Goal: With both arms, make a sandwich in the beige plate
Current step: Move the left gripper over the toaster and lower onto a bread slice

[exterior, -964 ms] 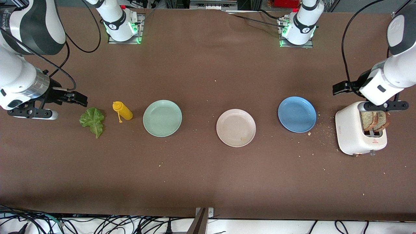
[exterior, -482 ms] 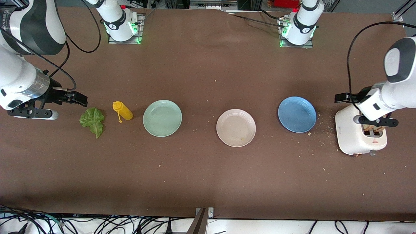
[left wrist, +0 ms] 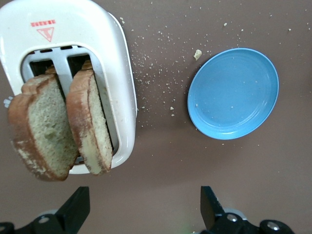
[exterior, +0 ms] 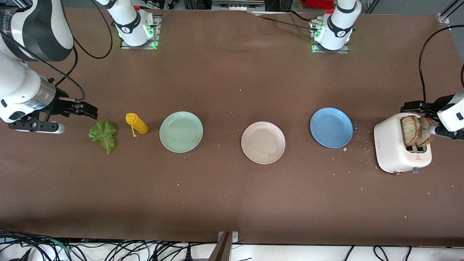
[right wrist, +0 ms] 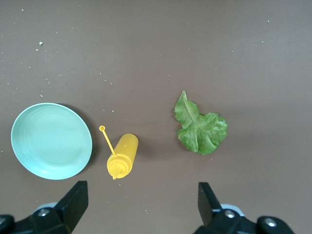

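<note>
The beige plate [exterior: 263, 142] sits bare at mid-table. Two brown toast slices [exterior: 410, 129] stand up out of a white toaster [exterior: 393, 146] at the left arm's end; the left wrist view shows both slices [left wrist: 41, 131] leaning in the toaster's [left wrist: 73, 24] slots. My left gripper [exterior: 445, 132] hangs beside the toaster, open and empty [left wrist: 144, 214], touching nothing. The green lettuce leaf [exterior: 103, 135] lies on the table at the right arm's end, also in the right wrist view [right wrist: 200, 129]. My right gripper [exterior: 36, 127] waits beside it, open and empty [right wrist: 141, 209].
A mint green plate [exterior: 181, 131] and a blue plate [exterior: 331, 127] flank the beige plate. A yellow squeeze bottle [exterior: 136, 123] stands upright between the lettuce and the mint plate. Crumbs [exterior: 362, 145] are scattered between the blue plate and the toaster.
My left gripper dipped over the toaster, then swung out toward the table's end, uncovering both slices. The right arm has not moved.
</note>
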Robot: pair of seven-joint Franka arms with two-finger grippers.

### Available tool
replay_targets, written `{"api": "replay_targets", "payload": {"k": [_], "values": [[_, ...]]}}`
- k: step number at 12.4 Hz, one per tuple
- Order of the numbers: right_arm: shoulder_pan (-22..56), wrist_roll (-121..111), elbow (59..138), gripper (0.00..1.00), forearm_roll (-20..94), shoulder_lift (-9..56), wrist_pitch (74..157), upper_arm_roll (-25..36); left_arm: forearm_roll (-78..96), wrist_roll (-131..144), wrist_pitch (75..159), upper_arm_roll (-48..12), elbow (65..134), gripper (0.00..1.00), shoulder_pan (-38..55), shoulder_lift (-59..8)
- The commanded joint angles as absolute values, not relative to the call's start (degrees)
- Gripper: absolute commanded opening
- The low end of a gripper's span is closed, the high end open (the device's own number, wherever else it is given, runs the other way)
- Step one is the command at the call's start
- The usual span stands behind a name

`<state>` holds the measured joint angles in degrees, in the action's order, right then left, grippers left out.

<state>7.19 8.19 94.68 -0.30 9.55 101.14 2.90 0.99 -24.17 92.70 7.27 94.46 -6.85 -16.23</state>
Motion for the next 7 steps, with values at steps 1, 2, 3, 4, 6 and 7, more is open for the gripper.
{"api": "replay_targets", "payload": {"k": [1, 2, 3, 4, 6, 7], "values": [[7.5, 8.5, 94.3, 1.0, -1.0, 9.7, 100.5, 2.7, 3.0, -26.1, 93.3, 7.1, 93.4, 1.0, -8.8, -17.9], [7.6, 8.6, 94.3, 1.0, -1.0, 9.7, 100.5, 2.6, 4.8, -26.1, 94.4, 7.1, 93.4, 1.0, -10.4, -18.5], [7.6, 8.6, 94.3, 1.0, -1.0, 9.7, 100.5, 2.6, 6.8, -26.1, 95.2, 7.1, 93.4, 1.0, -11.9, -19.1], [7.6, 8.6, 94.3, 1.0, -1.0, 9.7, 100.5, 2.6, 7.6, -26.1, 95.9, 7.1, 93.3, 1.0, -12.3, -19.7], [7.4, 8.7, 94.3, 1.0, -0.9, 9.9, 100.5, 2.7, 7.6, -25.7, 96.9, 7.1, 93.2, 1.0, -12.3, -20.4], [7.2, 8.8, 94.3, 1.0, -0.9, 10.0, 100.5, 2.7, 7.7, -25.3, 97.0, 7.1, 93.2, 1.0, -12.3, -20.9]]}}
